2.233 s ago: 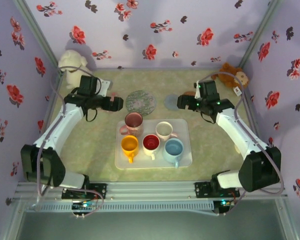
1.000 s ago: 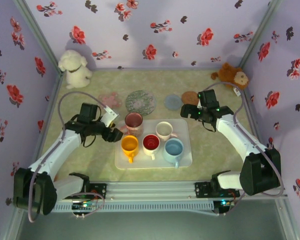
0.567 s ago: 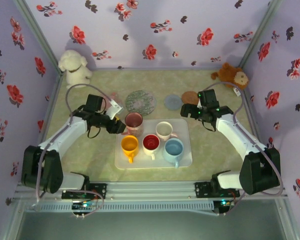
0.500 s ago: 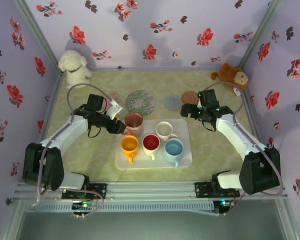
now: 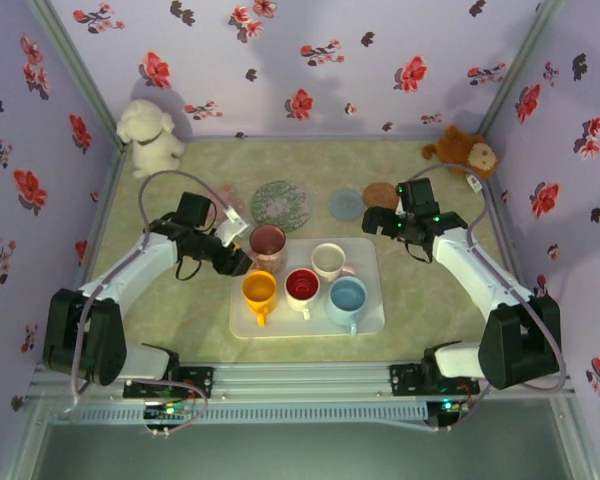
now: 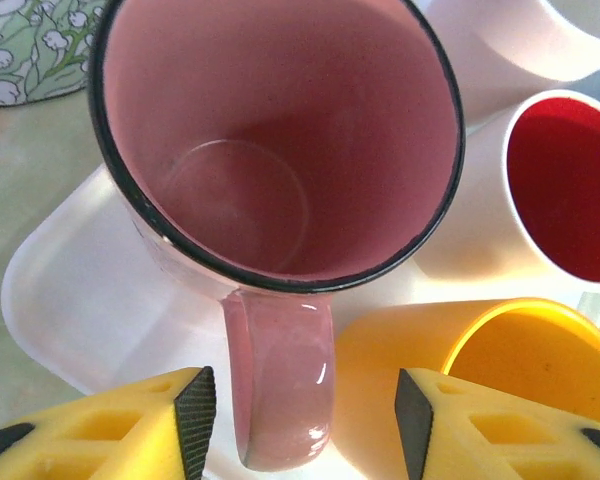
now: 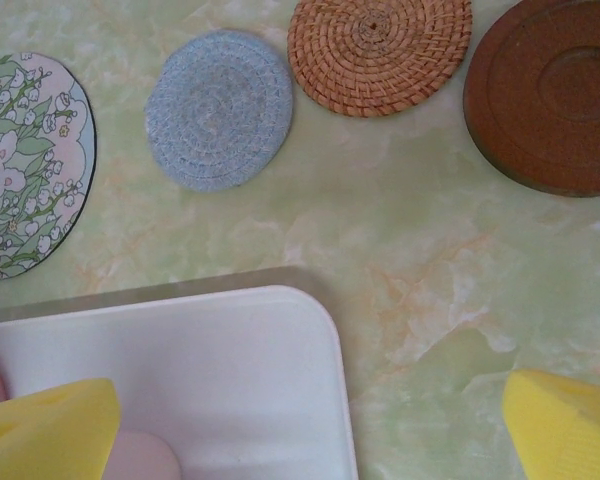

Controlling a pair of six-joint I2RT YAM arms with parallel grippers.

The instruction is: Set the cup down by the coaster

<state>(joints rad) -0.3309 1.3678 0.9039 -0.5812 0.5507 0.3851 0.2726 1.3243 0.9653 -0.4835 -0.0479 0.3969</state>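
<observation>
Handle of the pink mug sits between the parted jaws of the left gripper. Close squarely on it, keeping clear of the yellow mug just right.

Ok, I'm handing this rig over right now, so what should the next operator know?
Left pincer: open, fingers either side of the handle of the pink ceramic mug, not closed.
Right pincer: open, empty, above the far corner of the white plastic tray.
All five cups sit on the tray; coasters lie beyond it.
Nothing placed yet.
Remaining: grip, lift, set mug by a coaster.
</observation>
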